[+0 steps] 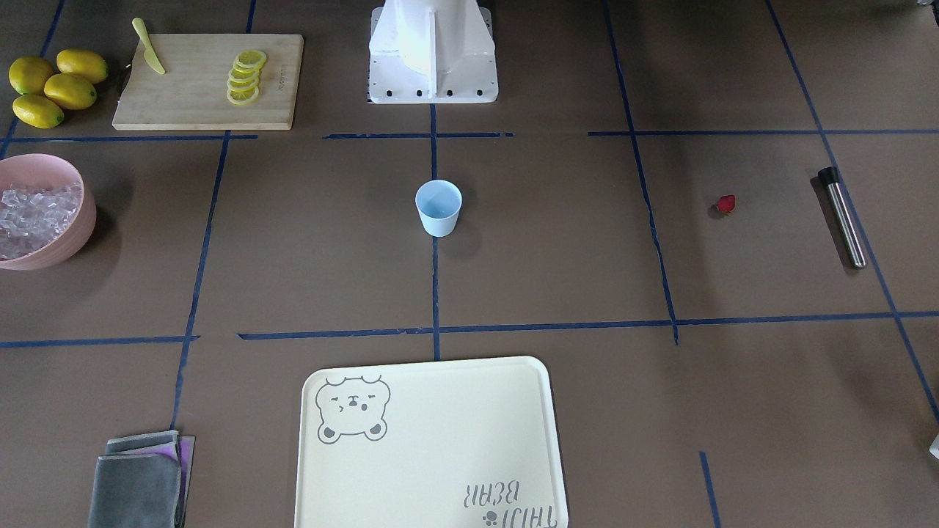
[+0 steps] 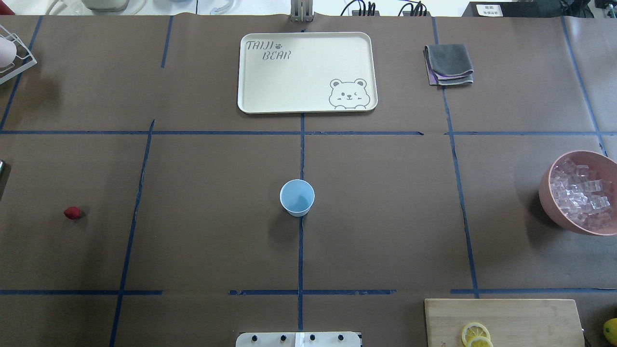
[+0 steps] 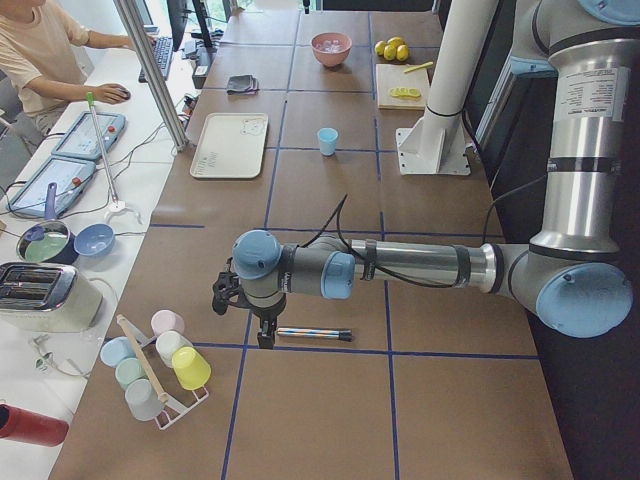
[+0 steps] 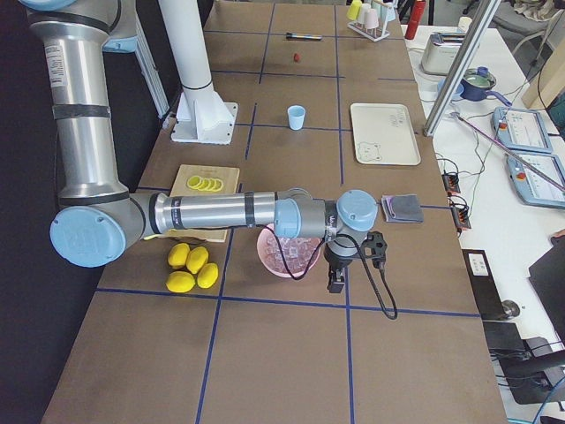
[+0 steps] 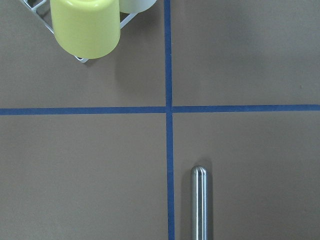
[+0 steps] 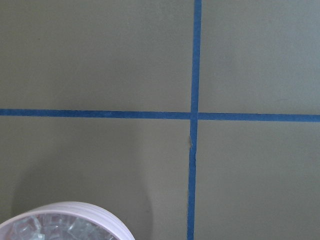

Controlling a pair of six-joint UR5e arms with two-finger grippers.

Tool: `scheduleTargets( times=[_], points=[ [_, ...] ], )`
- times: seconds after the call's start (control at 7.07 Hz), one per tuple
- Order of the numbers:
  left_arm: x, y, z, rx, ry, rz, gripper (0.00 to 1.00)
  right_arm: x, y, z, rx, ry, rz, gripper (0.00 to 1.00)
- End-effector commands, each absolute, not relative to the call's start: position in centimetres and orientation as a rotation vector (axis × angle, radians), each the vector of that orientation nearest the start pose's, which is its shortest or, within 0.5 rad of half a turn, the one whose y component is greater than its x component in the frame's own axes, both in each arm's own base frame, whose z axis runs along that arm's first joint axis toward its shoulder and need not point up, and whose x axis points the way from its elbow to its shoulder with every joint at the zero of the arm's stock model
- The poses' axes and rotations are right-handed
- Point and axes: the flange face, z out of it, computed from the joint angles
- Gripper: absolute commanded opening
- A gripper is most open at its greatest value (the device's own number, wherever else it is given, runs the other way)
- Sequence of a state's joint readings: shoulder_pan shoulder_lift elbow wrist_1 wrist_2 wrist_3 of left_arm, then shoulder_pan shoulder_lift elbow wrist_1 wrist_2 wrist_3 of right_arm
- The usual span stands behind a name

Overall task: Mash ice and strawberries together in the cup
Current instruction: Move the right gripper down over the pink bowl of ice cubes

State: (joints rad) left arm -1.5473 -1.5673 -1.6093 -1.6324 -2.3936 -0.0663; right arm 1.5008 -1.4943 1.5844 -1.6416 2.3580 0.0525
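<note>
Steel muddler [image 3: 315,333] lay beside the left gripper [image 3: 265,340], ice [image 4: 284,252] beside the right gripper [image 4: 335,283]; whether either was clenched could not be told.

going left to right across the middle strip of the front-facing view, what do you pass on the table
pink bowl with ice in it → cup → strawberry → metal rod with a black end

Printed in grey on the cream tray [image 2: 308,77]: "TAIJI BEAR", in one corner. Small stamp on the cutting board [image 1: 198,103]: too small to read.
</note>
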Motion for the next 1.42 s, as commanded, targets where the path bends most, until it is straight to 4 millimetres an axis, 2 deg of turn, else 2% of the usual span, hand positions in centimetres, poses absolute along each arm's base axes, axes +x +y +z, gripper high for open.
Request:
scheduleTargets(
  times=[0.0, 0.14, 0.57, 0.71, 0.85, 0.99, 1.13, 1.27],
  points=[
    [-4.8, -49.4, 63.5, 0.048, 0.828, -0.002, 1.0, 2.5, -52.8, 61.8, -0.017, -0.789, -0.032, 1.0],
    [-4.7, -49.4, 64.1, 0.039, 0.827, 0.0, 1.0, 2.2, -52.7, 61.9, 0.032, -0.792, -0.057, 1.0],
    [-4.7, -49.3, 63.9, 0.042, 0.827, 0.002, 1.0, 1.7, -52.8, 61.8, 0.053, -0.795, -0.081, 1.0],
    [-4.7, -49.3, 63.7, 0.046, 0.828, 0.003, 1.0, 1.0, -52.9, 60.6, 0.079, -0.8, -0.105, 1.0],
    [-4.6, -49.1, 63.7, 0.046, 0.829, 0.004, 1.0, -1.2, -51.4, 59.2, 0.099, -0.807, -0.161, 1.0],
    [-4.6, -49.1, 63.7, 0.046, 0.829, 0.004, 1.0, -3.8, -48.7, 56.6, 0.104, -0.806, -0.188, 1.0],
    [-4.6, -49.1, 63.7, 0.048, 0.829, 0.004, 1.0, -4.9, -45.5, 56.2, 0.087, -0.805, -0.197, 1.0],
    [-4.7, -49.1, 63.7, 0.048, 0.828, 0.004, 1.0, -5.4, -43.4, 56.3, 0.093, -0.779, -0.225, 0.99]
  ],
)
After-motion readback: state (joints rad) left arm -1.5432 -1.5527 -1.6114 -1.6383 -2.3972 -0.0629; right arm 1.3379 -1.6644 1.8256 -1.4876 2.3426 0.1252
